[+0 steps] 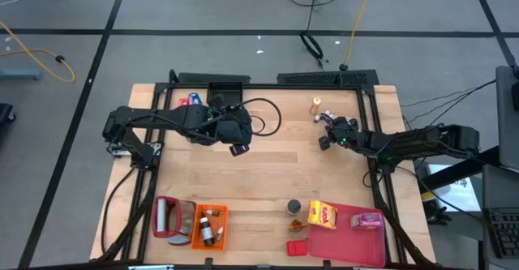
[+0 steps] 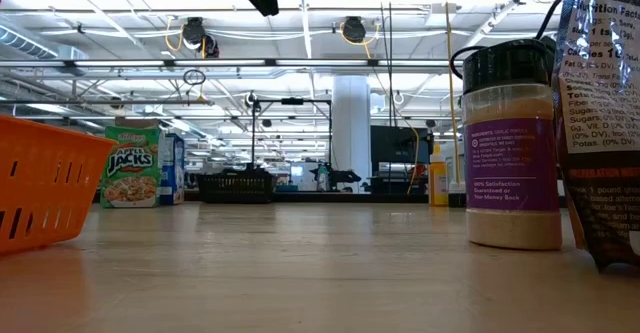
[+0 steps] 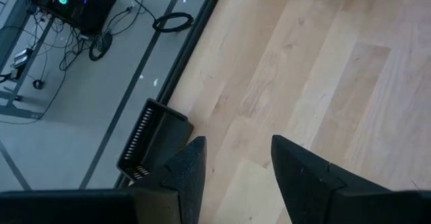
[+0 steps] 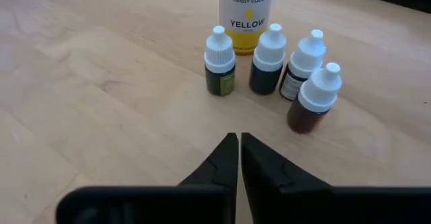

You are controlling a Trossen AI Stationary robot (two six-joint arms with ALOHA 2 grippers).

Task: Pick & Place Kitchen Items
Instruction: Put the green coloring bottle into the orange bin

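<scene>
1. Orange crate (image 1: 208, 226) at the near left, small white-capped bottles inside; pink-red tray (image 1: 350, 236) at the near right, carrying a yellow box (image 1: 323, 214) and a pink box (image 1: 367, 220).
2. In the right wrist view: four tiny bottles (image 4: 269, 59) clustered before a yellow bottle (image 4: 247, 10).
3. Left gripper (image 3: 232, 160) partly open, empty, over bare wood; right gripper (image 4: 240, 143) pinched together, empty, just short of the bottles.

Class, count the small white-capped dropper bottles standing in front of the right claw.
4: dark green bottle and dark bottle before the yellow bottle, labelled bottle beside, reddish-brown bottle nearest. None hidden there.
</scene>
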